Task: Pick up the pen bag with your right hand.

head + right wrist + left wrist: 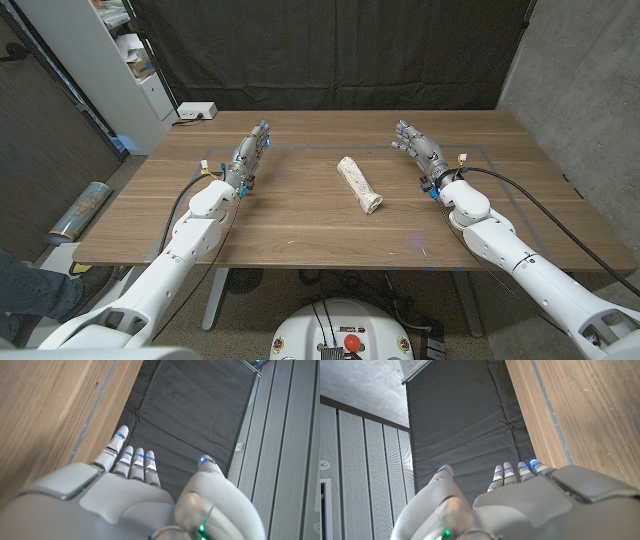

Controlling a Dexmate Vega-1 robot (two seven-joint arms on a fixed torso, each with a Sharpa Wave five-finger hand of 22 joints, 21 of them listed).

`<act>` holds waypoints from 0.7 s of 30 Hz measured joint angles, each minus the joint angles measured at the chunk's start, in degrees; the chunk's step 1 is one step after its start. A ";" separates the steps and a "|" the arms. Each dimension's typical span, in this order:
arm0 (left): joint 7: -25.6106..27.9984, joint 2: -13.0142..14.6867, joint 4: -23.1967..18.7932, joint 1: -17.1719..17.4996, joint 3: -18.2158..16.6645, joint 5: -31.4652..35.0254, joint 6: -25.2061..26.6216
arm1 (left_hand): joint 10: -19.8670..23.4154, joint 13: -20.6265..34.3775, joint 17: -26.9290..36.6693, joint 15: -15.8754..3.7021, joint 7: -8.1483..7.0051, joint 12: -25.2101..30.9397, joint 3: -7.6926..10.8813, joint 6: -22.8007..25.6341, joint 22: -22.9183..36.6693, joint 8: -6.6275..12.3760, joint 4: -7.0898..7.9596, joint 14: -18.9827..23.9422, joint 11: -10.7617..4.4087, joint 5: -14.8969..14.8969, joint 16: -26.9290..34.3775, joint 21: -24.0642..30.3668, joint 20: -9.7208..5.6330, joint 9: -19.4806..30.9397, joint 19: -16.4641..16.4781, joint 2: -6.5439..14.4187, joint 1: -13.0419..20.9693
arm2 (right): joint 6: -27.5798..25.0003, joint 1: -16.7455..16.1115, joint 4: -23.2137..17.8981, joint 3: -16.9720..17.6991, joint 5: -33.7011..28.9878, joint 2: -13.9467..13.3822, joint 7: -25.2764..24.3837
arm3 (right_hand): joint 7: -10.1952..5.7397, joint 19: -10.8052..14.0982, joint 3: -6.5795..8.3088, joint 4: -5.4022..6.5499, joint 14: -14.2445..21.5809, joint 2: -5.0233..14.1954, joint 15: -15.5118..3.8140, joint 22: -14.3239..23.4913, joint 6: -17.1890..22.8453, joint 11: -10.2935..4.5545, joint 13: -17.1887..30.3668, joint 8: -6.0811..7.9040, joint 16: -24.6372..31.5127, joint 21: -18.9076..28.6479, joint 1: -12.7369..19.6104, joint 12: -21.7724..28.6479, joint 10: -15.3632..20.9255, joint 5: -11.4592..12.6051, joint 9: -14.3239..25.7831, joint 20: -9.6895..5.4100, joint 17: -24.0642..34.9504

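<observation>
Only one worktop (300,235) carries everything, its near edge cut off by the two arms. Both hands hold nothing, fingers straight and close together: the left hand (252,147) near the far left corner, the right hand (417,145) toward the far right; how they meet the wood is hard to tell. One pen bag (358,183), pale and slanted, lies mid-worktop between them, apart from both.

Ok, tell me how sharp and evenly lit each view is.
Head view: even, soft light, pen bag sharp with only a faint shadow. Left wrist view: left hand close and soft, table grain crisp. Right wrist view: right hand slightly blurred, blue lights glowing on its fingers.
</observation>
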 measured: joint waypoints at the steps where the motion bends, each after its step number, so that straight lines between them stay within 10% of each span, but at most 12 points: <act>1: -0.07 -0.02 0.09 -0.10 0.00 0.04 0.00 | 0.00 0.00 0.00 0.00 0.00 0.00 0.00 0.00 0.00 0.00 0.00 0.00 0.00 0.00 0.00 -0.08 0.00 0.00 0.00 0.00 0.00 | 0.00 0.00 -0.18 -0.14 0.00 -0.09 0.00 | 0.00 0.00 0.00 0.00 0.00 0.00 0.00 0.00 0.00 0.00 0.00 0.00 0.00 -0.02 0.00 0.00 0.00 0.00 0.00 0.00 0.00; 21: -0.99 -0.29 1.16 -0.93 0.19 0.27 -0.23 | 0.21 -0.27 0.00 0.00 -0.32 0.00 -0.02 0.32 -0.01 0.00 -0.48 0.00 -0.20 0.00 0.00 -0.23 0.00 0.00 0.00 0.00 0.00 | -0.05 -0.45 -2.55 -1.28 -7.26 -1.08 -2.96 | -0.22 0.00 -0.24 -0.24 0.00 -0.08 0.00 0.00 -0.22 -0.22 0.00 0.00 0.00 -0.65 0.70 0.00 -0.22 0.00 0.00 0.00 0.01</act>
